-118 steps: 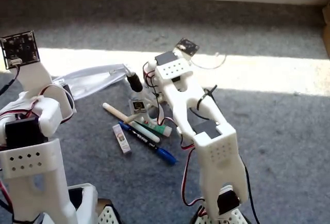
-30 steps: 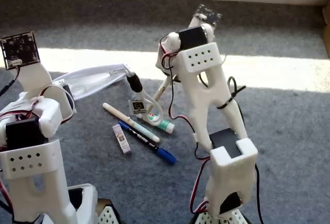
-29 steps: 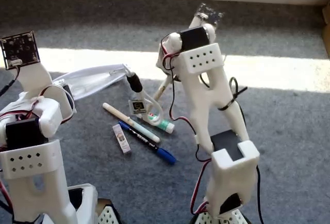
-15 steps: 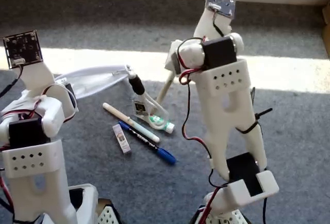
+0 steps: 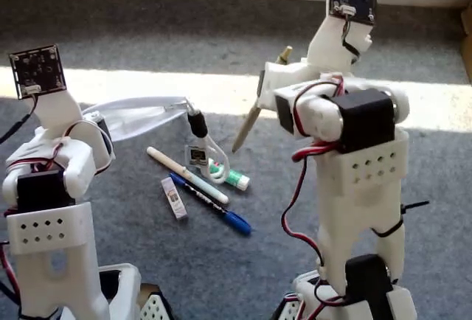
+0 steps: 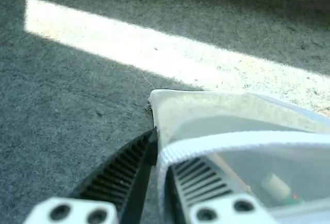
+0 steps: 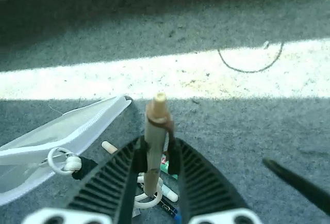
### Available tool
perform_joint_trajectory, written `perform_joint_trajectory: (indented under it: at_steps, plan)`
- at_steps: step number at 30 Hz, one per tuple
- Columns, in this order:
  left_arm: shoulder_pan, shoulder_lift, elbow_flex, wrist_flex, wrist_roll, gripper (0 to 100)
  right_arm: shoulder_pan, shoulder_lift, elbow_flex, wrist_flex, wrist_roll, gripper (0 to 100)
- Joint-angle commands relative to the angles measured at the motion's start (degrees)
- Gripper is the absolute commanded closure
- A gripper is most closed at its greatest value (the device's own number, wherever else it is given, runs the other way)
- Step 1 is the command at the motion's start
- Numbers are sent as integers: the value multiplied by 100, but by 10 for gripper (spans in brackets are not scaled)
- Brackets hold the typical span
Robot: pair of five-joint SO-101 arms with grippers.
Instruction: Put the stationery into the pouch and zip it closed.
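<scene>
Jaws of the right gripper (image 7: 154,145) are clamped on a tan pen (image 7: 154,123), held off the floor right of centre in the high view. Those of the left gripper (image 6: 161,149) pinch the white edge band of the clear pouch (image 6: 221,115). Low in the centre, a blue pen (image 5: 214,206), a small white box (image 5: 174,197), a white pen (image 5: 184,171) and a green-and-white tube (image 5: 230,179) lie on the grey carpet (image 5: 147,261). Beyond them the pouch stretches at centre left, along a sunlit strip (image 5: 442,106).

Clear plastic zip pouch (image 5: 136,113): translucent, white zipper tape. Slim tan stick pen (image 7: 153,146): beige, brown band. Capped plastic marker (image 5: 210,202): blue ends, black barrel. Long plastic pen (image 5: 184,174): cream. Short-pile carpet (image 5: 184,276): speckled grey.
</scene>
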Motion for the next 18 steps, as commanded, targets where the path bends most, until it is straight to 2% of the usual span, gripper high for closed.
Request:
perform_joint_trajectory:
  at_steps: [1,5,12,18]
  plan:
    - [127,110,48,-88,62,993,48,-505,-84,-163,264,993]
    - [127,110,48,-97,62,993,-31,-769,-84,-567,281,993]
    - [127,110,48,-97,62,993,-1121,-901,-57,-1262,281,993]
    - [101,110,57,-70,62,993,-1666,-919,-92,-1912,281,993]
